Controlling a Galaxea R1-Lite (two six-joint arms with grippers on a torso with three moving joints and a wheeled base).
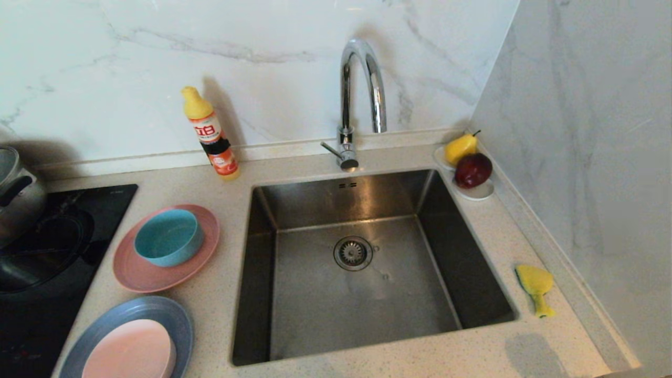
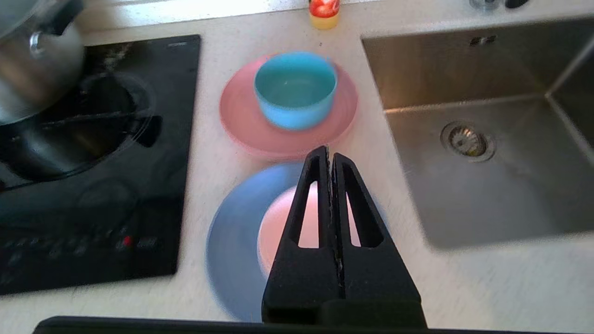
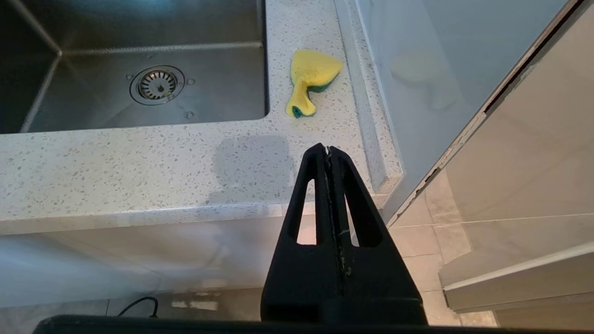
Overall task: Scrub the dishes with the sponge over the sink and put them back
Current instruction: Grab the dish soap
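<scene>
Four dishes lie on the counter near my left gripper, whose fingers are pressed together on nothing: the pale pink bowl sits in the grey-blue plate right beneath them, and just past their tips the teal bowl stands in the salmon-pink plate. My right gripper, fingers likewise closed and empty, hangs off the front edge of the counter by the wall (floor tiles show under it); the sponge lies ahead of its tips, yellow side up with a green edge showing, crumpled, beside the sink and apart from it. From the left fingers the sink lies off to one side, its strainer drain in the bare steel floor.

Counter is pale speckled stone, with a darker patch just ahead of my right fingertips. Behind it rises a white marble-look wall, which turns a corner at the sponge's side.

By count: two plates, two bowls, one sponge, one sink, one curved tap, one soap bottle with a yellow cap, one steel pot on a black hob, two white saucers, one with a yellow pear and one with a dark red apple
</scene>
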